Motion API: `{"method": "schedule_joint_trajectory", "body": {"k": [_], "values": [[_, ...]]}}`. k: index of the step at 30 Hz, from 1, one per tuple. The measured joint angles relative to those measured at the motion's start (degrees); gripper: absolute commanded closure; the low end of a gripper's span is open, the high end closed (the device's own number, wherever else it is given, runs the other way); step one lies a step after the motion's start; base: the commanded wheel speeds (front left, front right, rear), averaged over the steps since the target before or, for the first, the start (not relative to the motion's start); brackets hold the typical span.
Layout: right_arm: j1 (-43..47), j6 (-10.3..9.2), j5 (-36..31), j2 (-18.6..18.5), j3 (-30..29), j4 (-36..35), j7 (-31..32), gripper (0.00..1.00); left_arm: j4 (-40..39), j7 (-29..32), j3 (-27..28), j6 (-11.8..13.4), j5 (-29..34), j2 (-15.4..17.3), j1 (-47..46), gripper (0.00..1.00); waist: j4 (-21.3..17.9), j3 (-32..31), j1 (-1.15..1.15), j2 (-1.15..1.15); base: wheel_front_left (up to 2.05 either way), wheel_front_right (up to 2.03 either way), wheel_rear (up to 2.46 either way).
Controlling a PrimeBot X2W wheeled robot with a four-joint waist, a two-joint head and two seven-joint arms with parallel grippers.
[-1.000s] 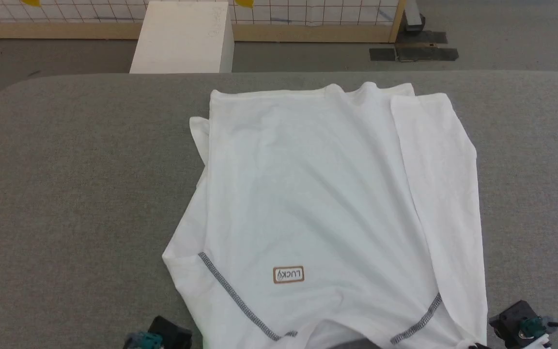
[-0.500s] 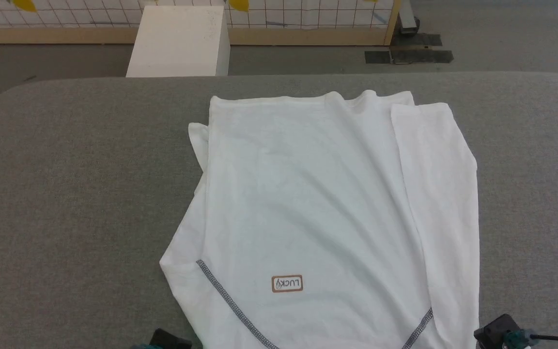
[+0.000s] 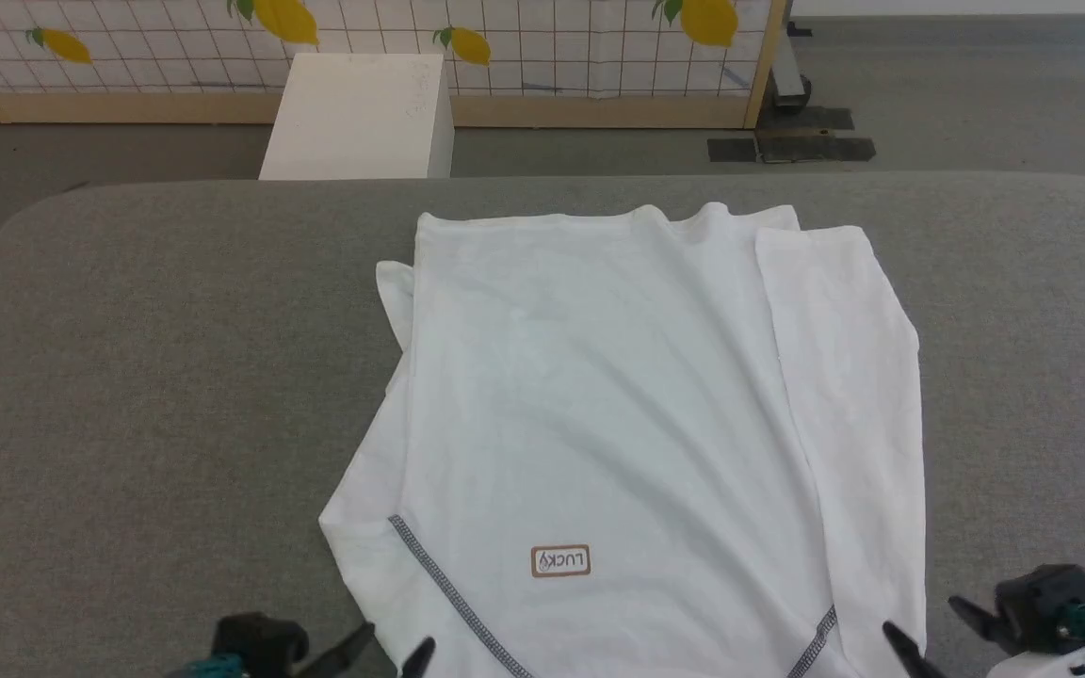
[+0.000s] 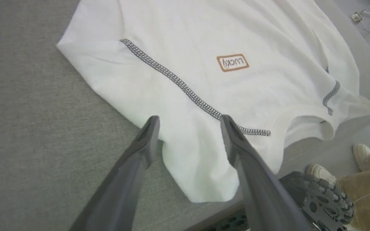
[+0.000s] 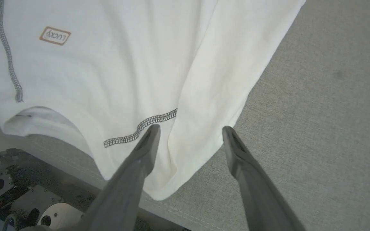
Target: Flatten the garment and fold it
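White, thin, soft long-sleeved shirt (image 3: 618, 424), dark grey zigzag seams (image 3: 444, 589): likely light, limp, wrinkle-prone; pinch its near corners, where your left pincer (image 4: 189, 119) and right pincer (image 5: 188, 128) gape empty.

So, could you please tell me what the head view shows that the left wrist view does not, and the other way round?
Of the two, the head view alone has the white box beyond the table, the lemon-print wall, the far edge of the shirt and the open right gripper. The left wrist view alone has the collar at the table's near edge and a person's shoes and tan trousers. Both have the shirt on the table, its LUCKY label, grey stitching and the open left gripper.
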Motion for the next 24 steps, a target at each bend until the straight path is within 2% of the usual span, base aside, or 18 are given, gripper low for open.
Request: {"method": "schedule_joint_trajectory", "body": {"k": [3,5,7,10,14,17,22,23,24], "values": [[0.6,-0.01,0.5,2.1,-3.8,-4.2,-1.0,0.0,-5.1,-4.1,4.9,2.5,-2.0,1.4,2.4,0.0,0.0,-0.2,0.0,0.0,0.0,0.0,0.0],[0.5,0.0,-0.3,4.1,-6.9,-6.6,-3.8,0.0,-8.1,-8.5,8.3,4.2,-2.0,1.8,3.2,0.0,0.0,-0.2,0.0,0.0,0.0,0.0,0.0],[-0.3,-0.02,-2.8,7.5,-10.4,-8.4,-8.4,0.0,-10.0,-13.7,12.2,7.4,0.2,1.5,3.3,0.0,0.0,-0.1,0.0,0.0,0.0,0.0,0.0],[-1.0,-0.01,-5.8,11.6,-10.8,-8.7,-12.9,0.0,-11.3,-15.9,16.2,10.6,4.1,-1.3,3.4,0.0,0.0,0.0,0.0,0.0,0.0,0.0,0.0],[-2.3,-0.01,-10.8,16.7,-11.2,-7.3,-21.2,0.0,-12.2,-16.1,20.9,13.2,13.2,-8.0,3.7,0.0,-0.3,0.0,0.0,0.0,0.0,0.0,0.0],[-2.7,-0.01,-13.5,18.6,-12.1,-4.7,-26.7,0.0,-11.2,-16.3,23.4,13.2,19.0,-13.2,5.4,0.0,-0.5,-0.4,0.0,0.0,0.0,0.0,0.0],[-2.7,-0.01,-13.4,19.1,-12.3,-1.0,-30.7,0.0,-7.8,-16.3,26.2,10.2,20.8,-19.4,8.9,0.0,-0.9,-1.0,0.0,0.0,0.0,0.0,0.0],[-2.7,-0.01,-13.2,19.1,-12.3,-0.6,-30.9,0.0,-7.6,-16.3,26.6,8.9,21.4,-19.6,8.7,0.0,-0.9,-1.0,0.0,0.0,0.0,0.0,0.0],[-2.9,-0.01,-13.5,19.1,-12.5,-0.6,-31.2,0.0,-6.5,-16.3,27.0,5.2,22.1,-18.7,6.6,0.0,-0.7,-0.4,0.0,0.0,0.0,0.0,0.0]]}}
